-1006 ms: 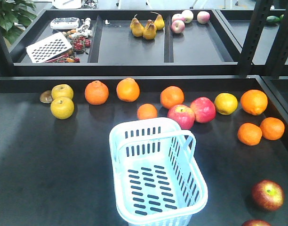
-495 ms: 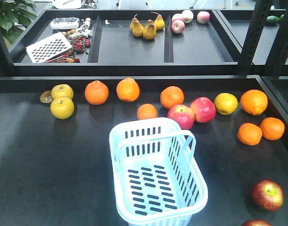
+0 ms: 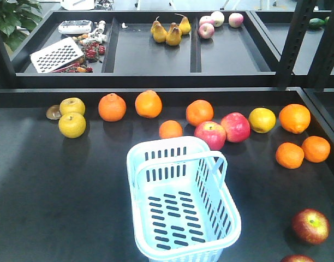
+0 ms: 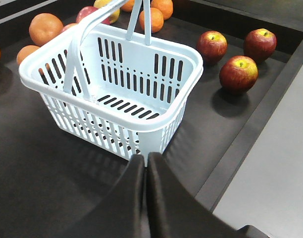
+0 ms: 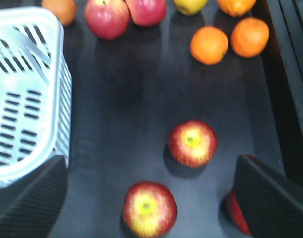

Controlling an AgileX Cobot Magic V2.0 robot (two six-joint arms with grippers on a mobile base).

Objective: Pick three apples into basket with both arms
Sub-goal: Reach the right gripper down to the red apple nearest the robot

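Observation:
Three dark red apples lie near the table's front right. Two show in the front view [image 3: 310, 226] [image 3: 296, 258]. The left wrist view holds all three [image 4: 212, 46] [image 4: 260, 43] [image 4: 238, 73], to the right of the basket [image 4: 136, 69]. The pale blue basket [image 3: 135, 180] stands empty mid-table with its handles up. My left gripper [image 4: 144, 157] hangs shut and empty just in front of the basket's near corner. My right gripper [image 5: 151, 161] is wide open above the apples: one [image 5: 149, 208] lies between the fingers, one [image 5: 192, 143] beyond, and a third [image 5: 235, 213] is half hidden by the right finger [image 5: 270, 193].
Oranges [image 3: 148, 103] [image 3: 290, 155], two pink-red apples [image 3: 210, 134] [image 3: 236, 126] and yellow fruits [image 3: 72, 124] lie behind the basket. A back shelf holds pears [image 3: 170, 31] and a grater [image 3: 57, 54]. A raised table edge [image 4: 260, 114] runs close beside the dark apples.

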